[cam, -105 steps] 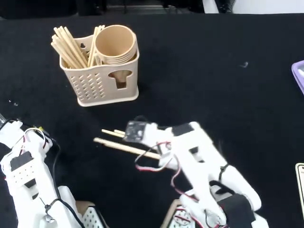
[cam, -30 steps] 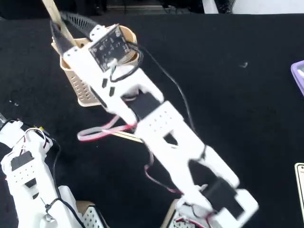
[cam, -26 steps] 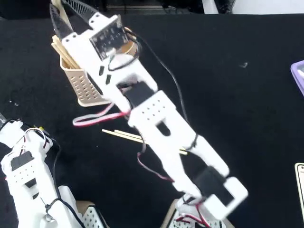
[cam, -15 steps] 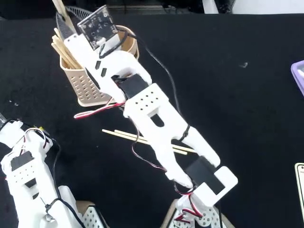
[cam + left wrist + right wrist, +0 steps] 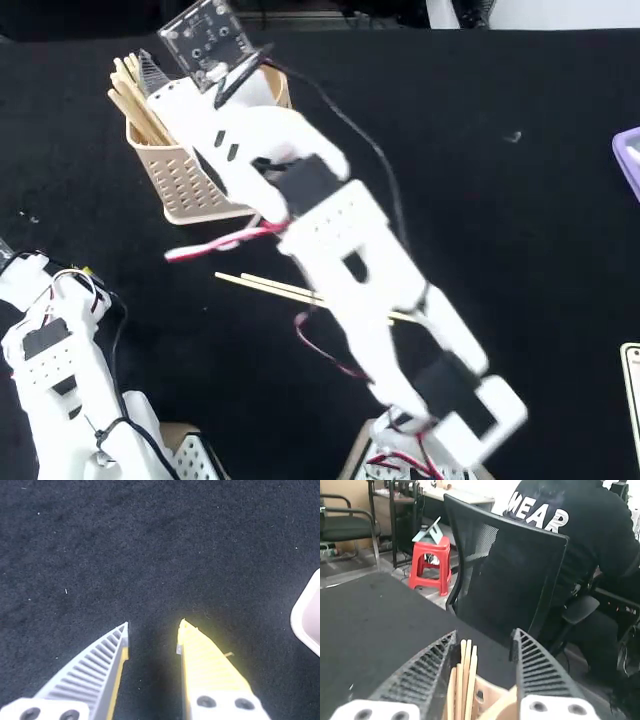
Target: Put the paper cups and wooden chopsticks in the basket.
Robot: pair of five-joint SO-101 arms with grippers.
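Beige plastic, the basket [image 5: 185,180] stands at the far left of the black table [image 5: 520,260], much of it covered by the right arm [image 5: 340,240] stretched over it. A bundle of wooden chopsticks [image 5: 128,92] leans out of its left side, too tightly packed to count. Of the paper cups [image 5: 276,86] just a sliver of rim peeks past the arm, so their number cannot be told. Two loose chopsticks [image 5: 258,286] lie side by side on the table near the middle, their right parts crossed by the arm. The right gripper [image 5: 485,631] hangs above the basket with fingers spread; chopstick tips stand in the gap, unpinched. The left arm [image 5: 50,360] sits at the near left. The left gripper [image 5: 153,624], fingers also spread, holds nothing over bare table.
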